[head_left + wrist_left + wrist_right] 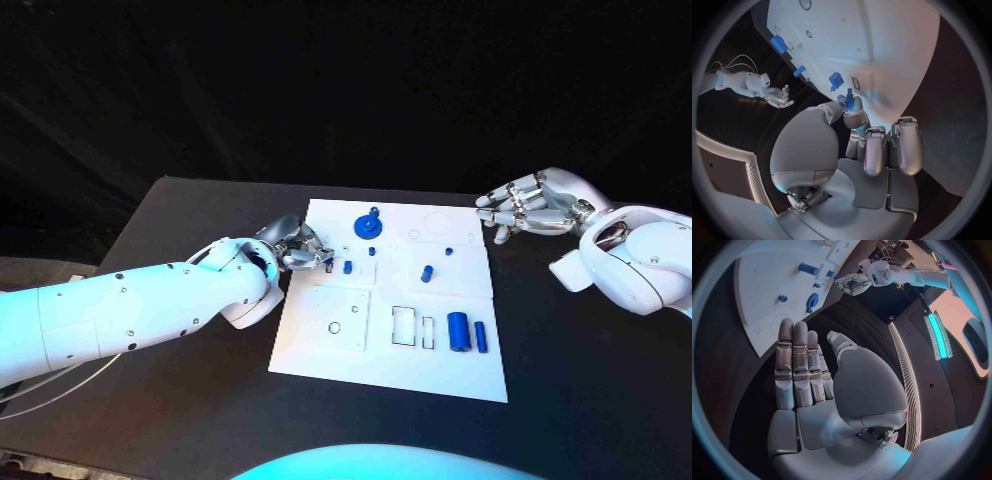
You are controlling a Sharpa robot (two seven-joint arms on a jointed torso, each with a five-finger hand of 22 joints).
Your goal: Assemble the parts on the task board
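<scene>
Head view: the left hand (296, 245) sat at the task board's (447, 370) left edge, pinching a small blue peg (849, 101), probably to seat it.
Right hand (526, 212): fingers apart and empty, off the board's far right corner, seemingly waiting.
Other parts: the blue gear (369, 226) stood on the board.

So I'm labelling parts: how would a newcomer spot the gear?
Look at the white task board mid-table, then its far edge. The gear lies there, between the two hands: the one round, toothed blue part, while its neighbours are small pegs and bars.
</scene>
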